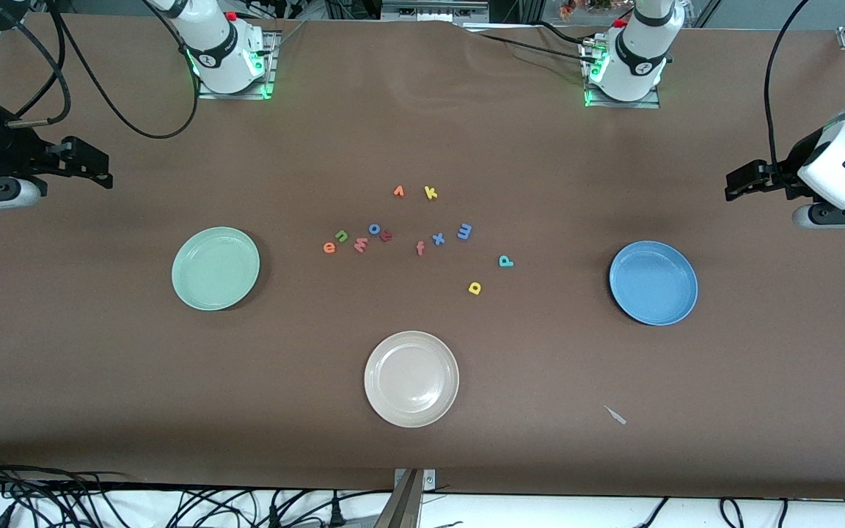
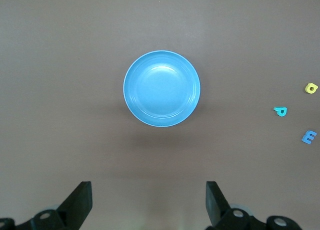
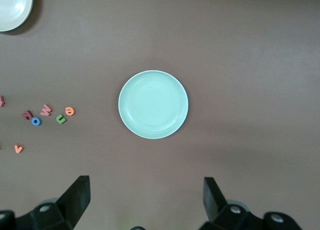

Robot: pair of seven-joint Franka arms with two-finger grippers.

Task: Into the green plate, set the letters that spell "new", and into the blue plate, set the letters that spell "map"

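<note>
- The green plate lies toward the right arm's end of the surface and holds nothing; the blue plate lies toward the left arm's end, also bare inside
- A beige-white plate sits between them, nearer the front camera than either, and nothing is in it
- Taking the beige-white plate as the landmark, all the letters lie farther from the camera than it, scattered over the middle of the surface
- The orange e, green n and pinkish-red w cluster just beside each other on the green plate's side of that scatter, with a blue o and a dark red letter close by
- The blue m, teal p and yellow a spread toward the blue plate; the yellow a is the letter closest to the beige-white plate
- A red f and blue x lie between the two groups; an orange wedge letter and yellow k lie farthest from the beige-white plate
- Bare surface separates each coloured plate from the letters, and a small pale scrap lies near the edge closest to the camera
- The left claw hangs over the surface by the blue plate, its fingers spread wide and holding nothing
- The right claw hangs by the green plate, likewise wide and holding nothing
</note>
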